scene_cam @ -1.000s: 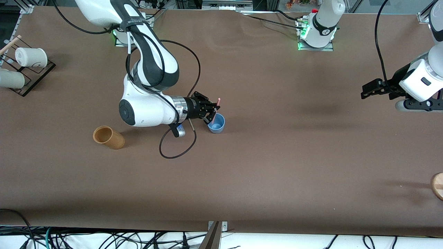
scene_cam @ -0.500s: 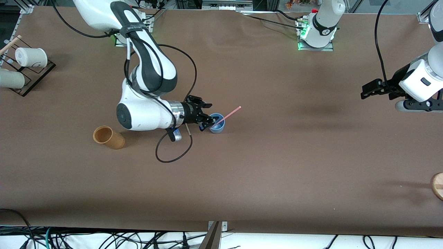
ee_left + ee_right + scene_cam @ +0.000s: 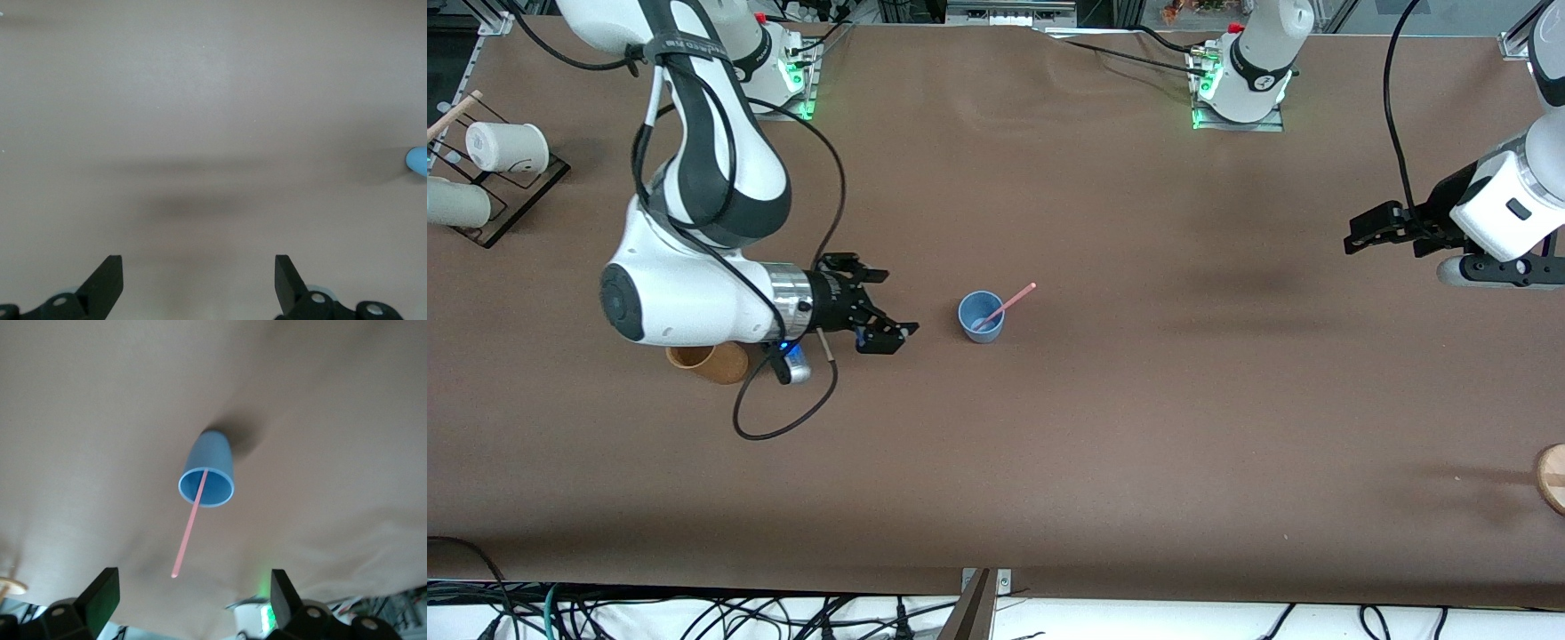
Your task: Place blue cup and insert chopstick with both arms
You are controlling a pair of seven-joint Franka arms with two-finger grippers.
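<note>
Hiding chopstick (image 3: 1007,307) tip: blue cup (image 3: 981,317)

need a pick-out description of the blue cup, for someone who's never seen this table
Start at the brown table and find the open right gripper near its middle. The blue cup stands upright just past its fingertips, toward the left arm's end. It is the only light-blue cup, and a pink chopstick leans out of it; the brown cup is tan, and the white cups sit on a rack at the table's edge.

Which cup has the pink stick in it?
The blue cup mid-table, with the chopstick leaning out. The brown cup and white cups hold none.
</note>
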